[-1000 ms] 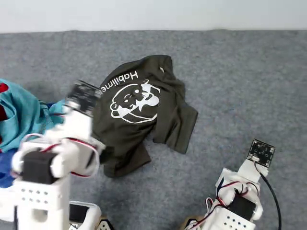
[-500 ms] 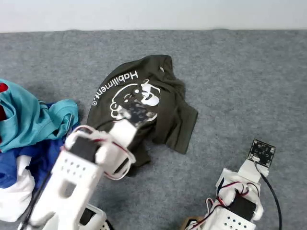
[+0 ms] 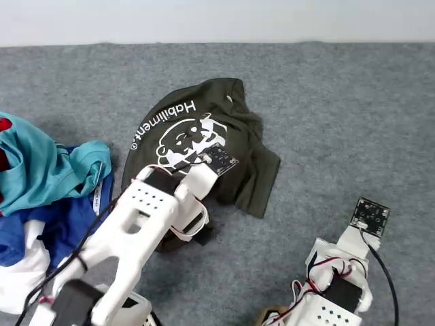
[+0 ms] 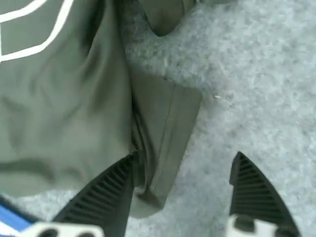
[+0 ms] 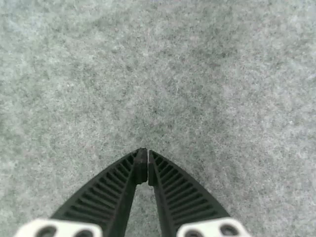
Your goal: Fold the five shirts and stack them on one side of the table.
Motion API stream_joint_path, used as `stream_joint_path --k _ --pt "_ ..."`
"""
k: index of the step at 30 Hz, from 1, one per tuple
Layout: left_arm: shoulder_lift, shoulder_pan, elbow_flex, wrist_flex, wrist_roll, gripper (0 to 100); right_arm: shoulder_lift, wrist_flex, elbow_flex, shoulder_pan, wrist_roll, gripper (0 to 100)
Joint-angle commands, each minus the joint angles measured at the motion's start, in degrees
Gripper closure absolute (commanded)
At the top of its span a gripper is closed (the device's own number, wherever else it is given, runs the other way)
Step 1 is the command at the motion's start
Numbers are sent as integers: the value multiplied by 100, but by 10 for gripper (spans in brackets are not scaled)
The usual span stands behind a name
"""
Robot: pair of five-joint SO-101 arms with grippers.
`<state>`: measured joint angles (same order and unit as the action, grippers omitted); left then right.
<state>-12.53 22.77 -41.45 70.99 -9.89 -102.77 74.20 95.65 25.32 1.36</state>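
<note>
A dark olive shirt (image 3: pixel 234 146) with a white print lies crumpled in the middle of the grey table. My left arm (image 3: pixel 160 207) stretches over its near edge. In the left wrist view my left gripper (image 4: pixel 186 156) is open just above the shirt's folded hem (image 4: pixel 160 128), with one finger (image 4: pixel 106 190) over the cloth and the other over bare carpet. A pile of teal (image 3: pixel 37 170), blue (image 3: pixel 51 231) and white (image 3: pixel 17 282) shirts sits at the left edge. My right gripper (image 5: pixel 143 154) is shut and empty above bare carpet, and the right arm (image 3: pixel 340 278) is at the near right.
Grey carpet (image 3: pixel 340 115) covers the table, and its right half is open. A pale wall runs along the far edge (image 3: pixel 217 20).
My left arm has swung from beside the shirt pile rightward, over the dark shirt's near edge. The right arm has stayed still.
</note>
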Motion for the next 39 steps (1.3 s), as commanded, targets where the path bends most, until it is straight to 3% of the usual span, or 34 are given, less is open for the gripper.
stream_joint_path --k 1,11,18,23,31,39 --pt "360 35 338 -343 -70 720 -13 13 88 66 53 989" --pt "1090 18 330 -1222 -70 835 -13 13 88 66 53 989" --pt "958 53 409 -1284 -88 964 -13 13 88 66 53 989" --pt "475 18 646 -721 -501 987 -13 13 88 66 53 989" --pt "-967 -141 1226 404 -519 987 -13 13 88 66 53 989" --pt "-2101 -1407 1297 765 -571 987 -13 13 88 66 53 989"
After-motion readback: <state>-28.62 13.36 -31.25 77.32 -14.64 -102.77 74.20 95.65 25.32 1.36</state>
